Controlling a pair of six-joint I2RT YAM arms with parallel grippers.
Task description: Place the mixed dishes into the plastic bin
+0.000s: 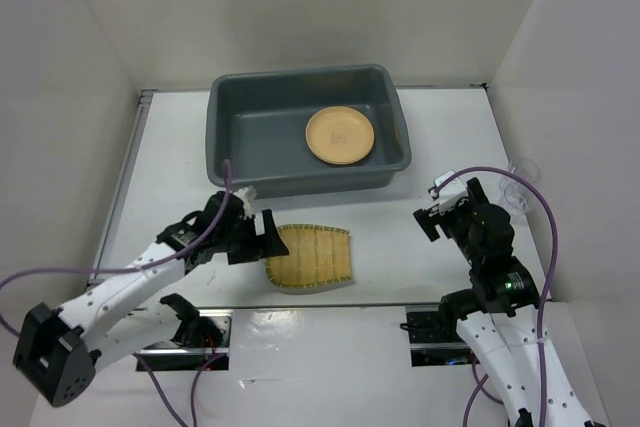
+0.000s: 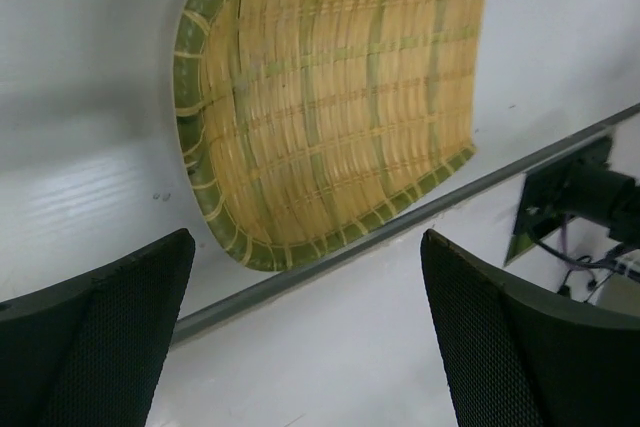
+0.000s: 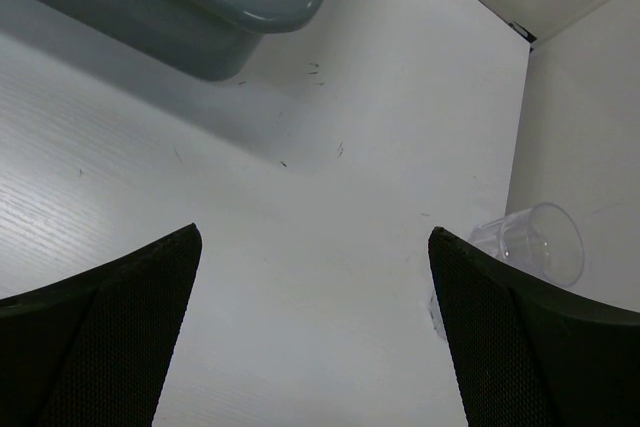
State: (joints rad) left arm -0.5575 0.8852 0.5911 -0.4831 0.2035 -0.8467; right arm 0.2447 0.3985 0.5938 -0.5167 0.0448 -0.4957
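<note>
White table point(image 1: 400, 267) between plain white walls point(image 1: 300, 7)

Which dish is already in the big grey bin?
The round yellow-orange plate lies inside the dark grey plastic bin. The tan woven tray and the clear glass cup are outside it.

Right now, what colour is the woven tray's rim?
The tray rim is green; left wrist view.

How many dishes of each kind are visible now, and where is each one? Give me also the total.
Plate: 1, inside the bin
Tray: 1, on the table, in front of the bin
Clear cup: 1, lying at the table's right edge; I cannot tell if there is a second one
Total: 3 dishes
</note>
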